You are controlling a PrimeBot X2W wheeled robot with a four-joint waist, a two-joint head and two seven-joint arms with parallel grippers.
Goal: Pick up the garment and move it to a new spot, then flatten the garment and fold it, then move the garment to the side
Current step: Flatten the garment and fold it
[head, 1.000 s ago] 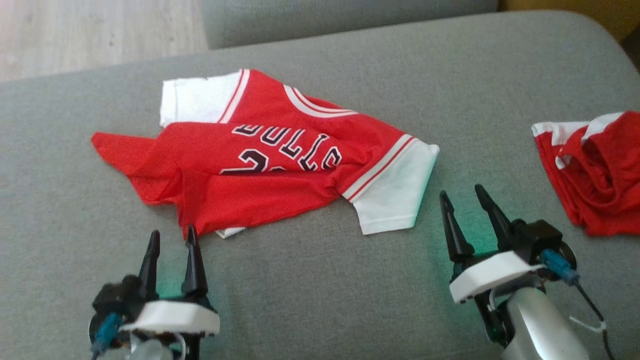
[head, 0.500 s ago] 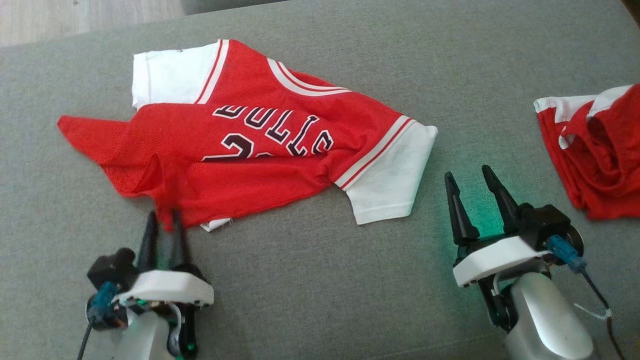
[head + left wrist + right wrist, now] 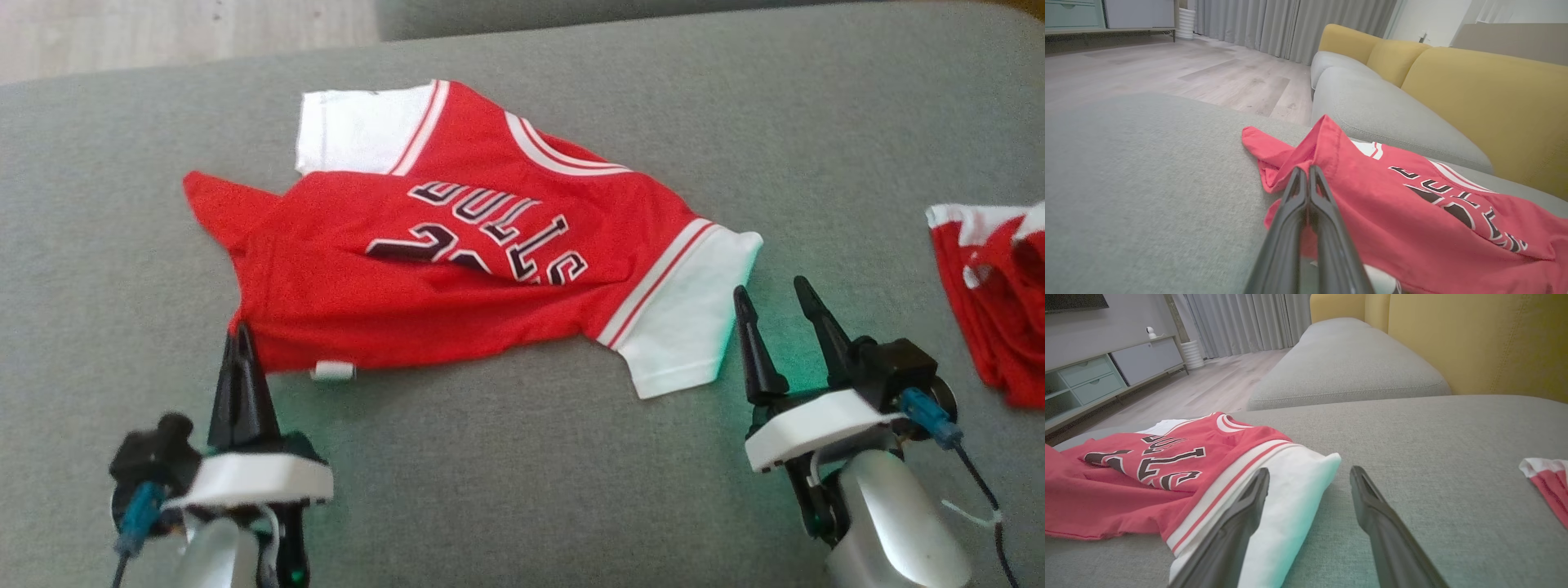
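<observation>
In the head view, the red jersey point(image 3: 490, 261) lies rumpled across the middle of the grey sofa cushion point(image 3: 506, 457). Your left fingers point(image 3: 242, 351), at lower left, are pinched together on its lower left corner. Your right fingers point(image 3: 753, 343), at lower right, stand wide and empty just beside the white sleeve point(image 3: 694, 327). Another red garment point(image 3: 996, 310) lies at the right edge.

In the left wrist view, your left fingers point(image 3: 1306, 192) rise from bottom centre, clamped on the edge of the jersey point(image 3: 1412, 216), with cloth peaked above the tips.

In the right wrist view, your right fingers point(image 3: 1241, 522) spread wide at the bottom, and the jersey point(image 3: 1126, 469) lies at the left.
</observation>
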